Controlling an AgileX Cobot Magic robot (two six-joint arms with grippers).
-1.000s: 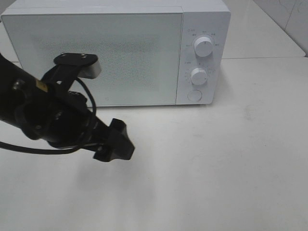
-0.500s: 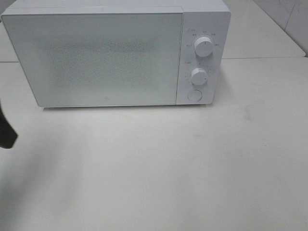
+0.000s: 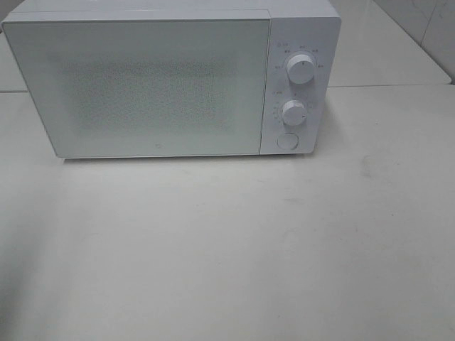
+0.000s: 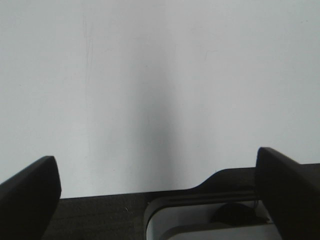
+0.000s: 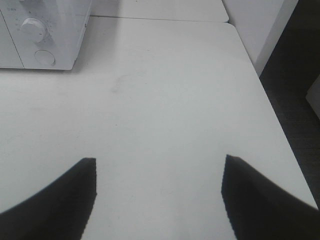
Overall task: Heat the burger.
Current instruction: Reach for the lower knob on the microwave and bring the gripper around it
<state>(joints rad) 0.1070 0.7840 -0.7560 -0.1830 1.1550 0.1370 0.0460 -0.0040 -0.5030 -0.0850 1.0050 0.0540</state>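
The burger is out of view in every frame. A white microwave (image 3: 142, 85) stands at the back of the table with its door shut; its corner with the dials also shows in the right wrist view (image 5: 40, 30). Neither arm appears in the exterior view. My left gripper (image 4: 157, 160) is open over a bare white surface, nothing between its dark fingers (image 4: 30, 190). My right gripper (image 5: 159, 161) is open too, above the white tabletop to the right of the microwave, holding nothing.
The microwave panel carries two round knobs (image 3: 301, 69) (image 3: 293, 112) and a round button (image 3: 286, 141). The table's right edge (image 5: 270, 100) drops to dark floor. A pale grey object (image 4: 210, 225) lies below the left gripper on dark flooring.
The left arm, which reached across the front of the microwave a second ago, has pulled back to the left and out of the exterior view. The microwave has not moved.
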